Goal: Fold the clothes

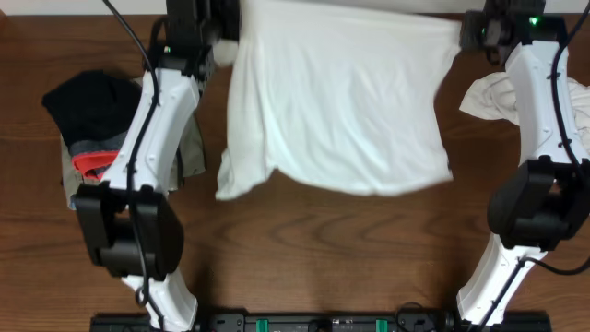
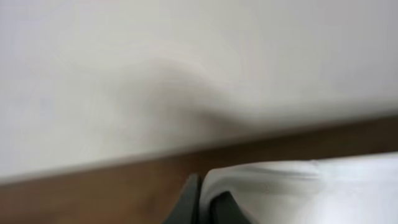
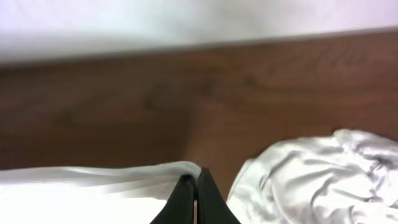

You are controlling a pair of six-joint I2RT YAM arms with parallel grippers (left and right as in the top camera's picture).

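Slippage loomed: left claw (image 1: pixel 224 48) and right claw (image 1: pixel 464 32) pinched shut on top corners of the white T-shirt (image 1: pixel 341 101); uneven pulling could free one.

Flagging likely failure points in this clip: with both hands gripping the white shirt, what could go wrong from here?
The white T-shirt looks bunched at its lower left corner, so laying it flat may trap a crease. The left arm lies over the dark clothes pile and could drag it. The left hand and right hand pinch only thin edges; the cloth might slip.
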